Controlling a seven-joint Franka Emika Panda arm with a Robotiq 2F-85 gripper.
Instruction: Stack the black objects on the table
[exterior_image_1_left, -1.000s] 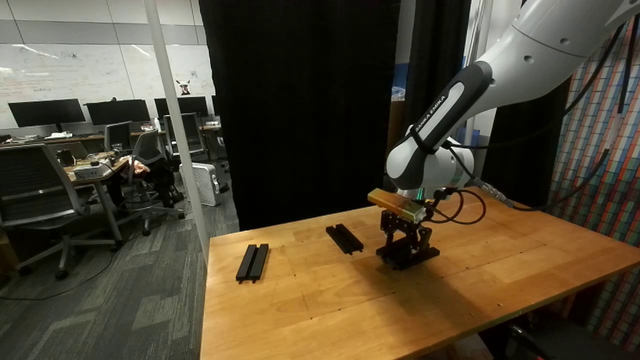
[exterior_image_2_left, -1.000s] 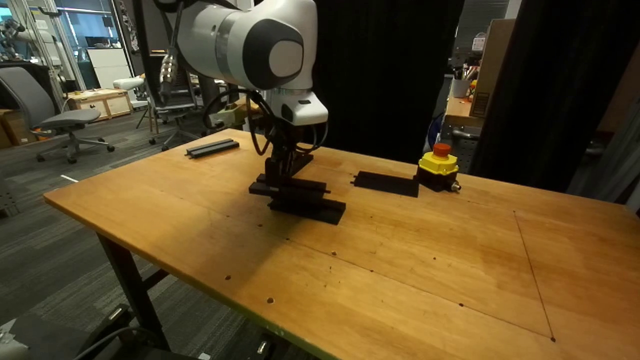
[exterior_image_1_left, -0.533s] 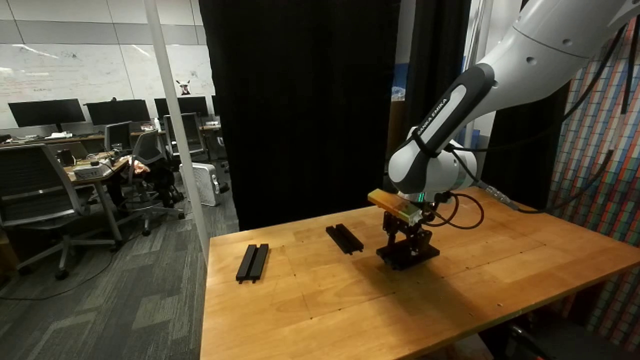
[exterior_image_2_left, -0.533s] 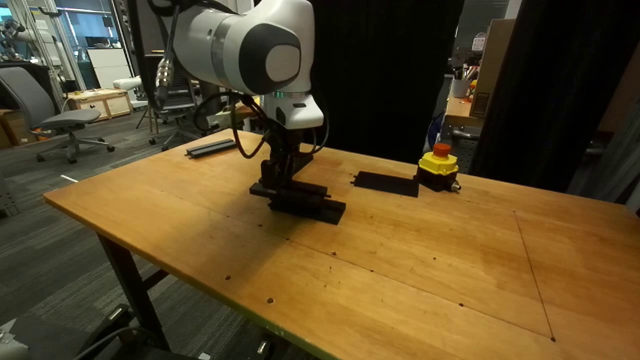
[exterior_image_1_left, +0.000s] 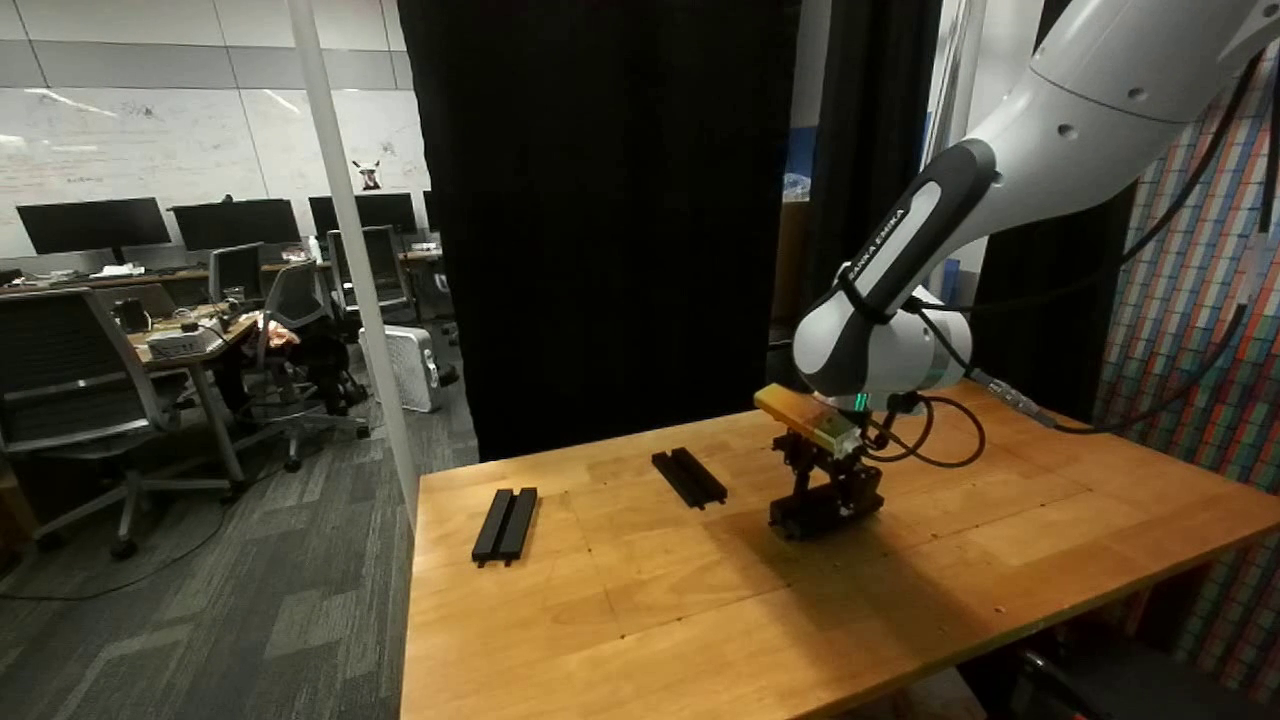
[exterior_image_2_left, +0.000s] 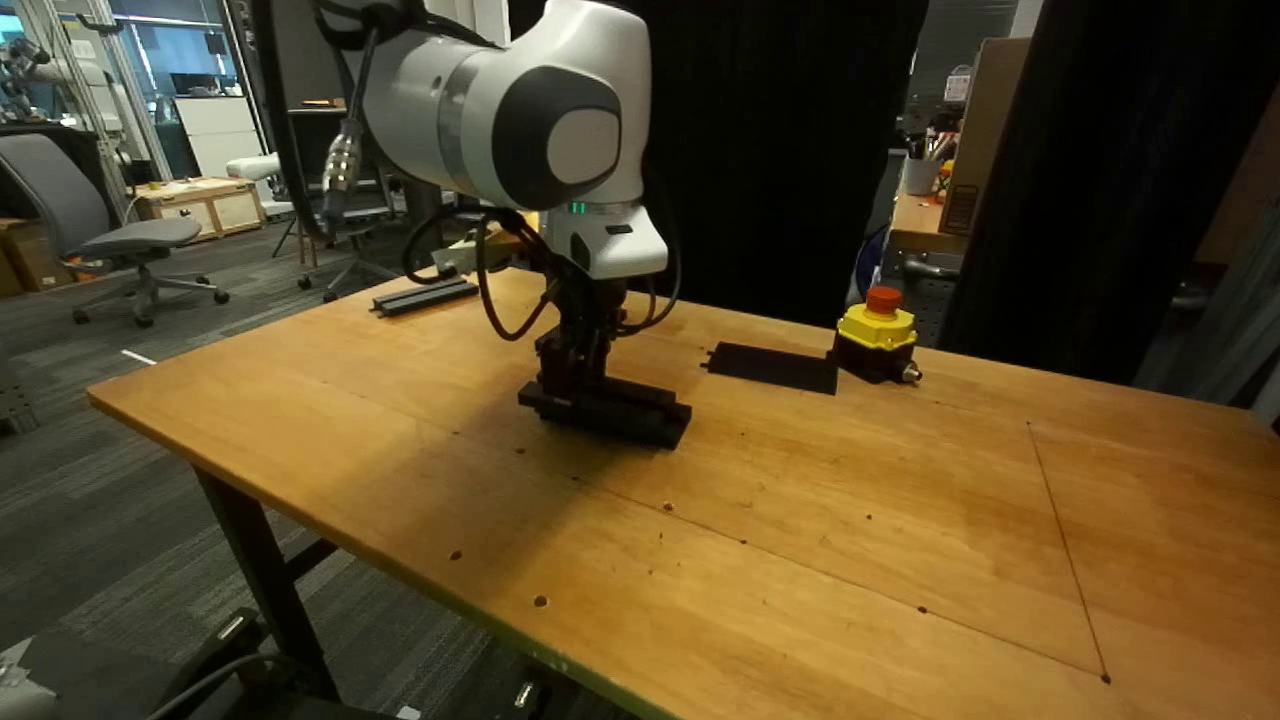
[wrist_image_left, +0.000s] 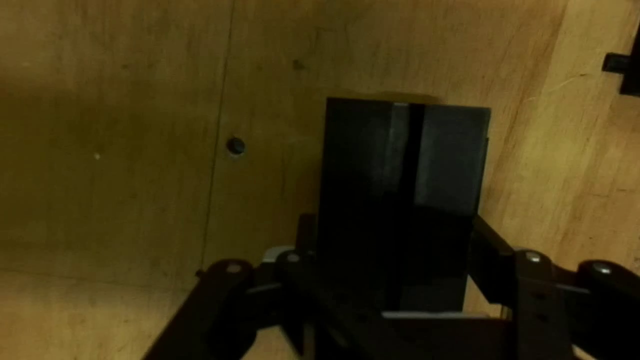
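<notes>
My gripper (exterior_image_2_left: 575, 385) is shut on a grooved black bar (wrist_image_left: 450, 150), its fingers on the two long sides. Directly beneath lies another black bar (exterior_image_2_left: 660, 430) on the table (exterior_image_2_left: 800, 560); its edge shows past the held bar's right side in the wrist view. The two run nearly parallel; whether they touch I cannot tell. Elsewhere on the wood, one black bar (exterior_image_1_left: 518, 525) lies towards the table's end and another black bar (exterior_image_1_left: 702, 480) nearer the gripper. In an exterior view a black bar (exterior_image_2_left: 770, 367) rests beside the yellow-and-red button.
A yellow emergency-stop box (exterior_image_2_left: 877, 325) with a red button stands at the back of the table. An orange block (exterior_image_1_left: 805, 415) is mounted above the gripper, and cables (exterior_image_2_left: 490, 290) loop beside the wrist. A black curtain (exterior_image_1_left: 620, 230) hangs behind the table.
The arm has shifted slightly and come down. The held bar, earlier offset from the bar below it, now lines up over it, and the offset between them has almost vanished.
</notes>
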